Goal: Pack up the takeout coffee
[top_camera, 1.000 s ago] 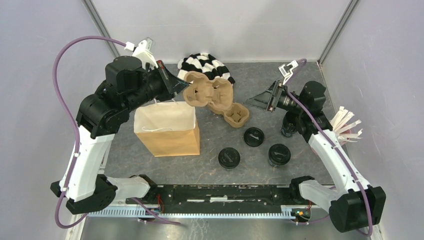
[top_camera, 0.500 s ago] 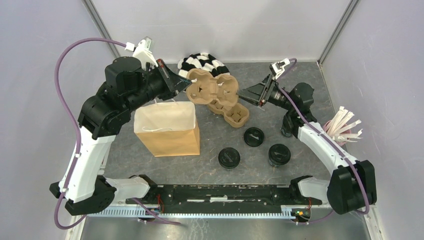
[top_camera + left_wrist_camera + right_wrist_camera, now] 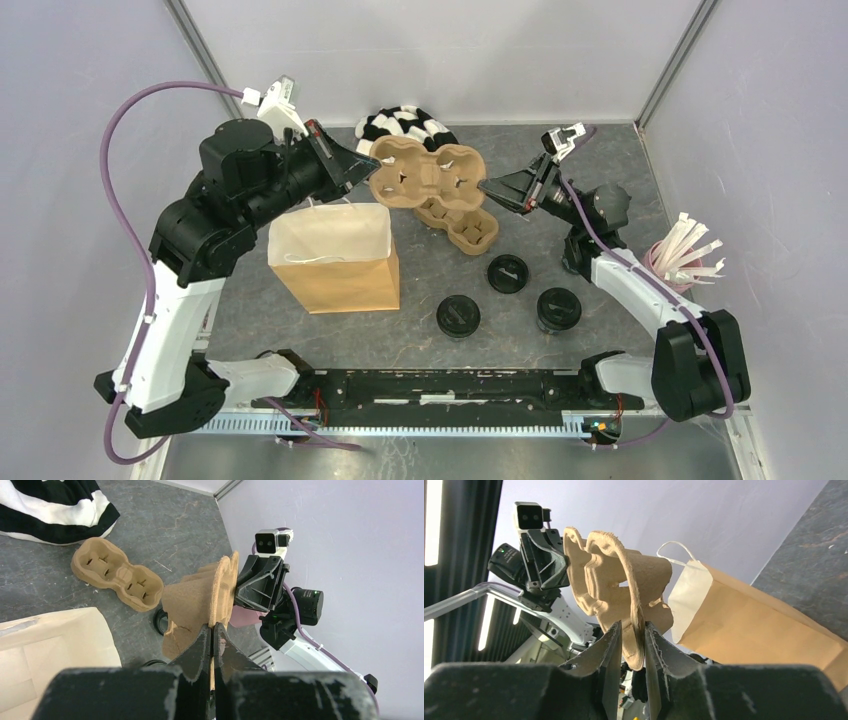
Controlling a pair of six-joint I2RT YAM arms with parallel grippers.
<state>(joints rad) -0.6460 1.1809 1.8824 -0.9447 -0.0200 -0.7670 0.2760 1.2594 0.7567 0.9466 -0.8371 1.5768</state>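
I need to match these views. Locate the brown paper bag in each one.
Top external: brown paper bag, left of centre.
Left wrist: bottom-left corner.
Right wrist: right side, lower half.
Shared landmark: the lifted cardboard carrier, in all three views.

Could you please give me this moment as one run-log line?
left gripper: shut on raised brown moulded-cardboard cup carrier | right gripper: pinching its opposite rim | black lidded cups: on grey table, unpacked

Robot lab cell: plain white walls [image 3: 430, 50], aluminium frame posts [image 3: 675, 62].
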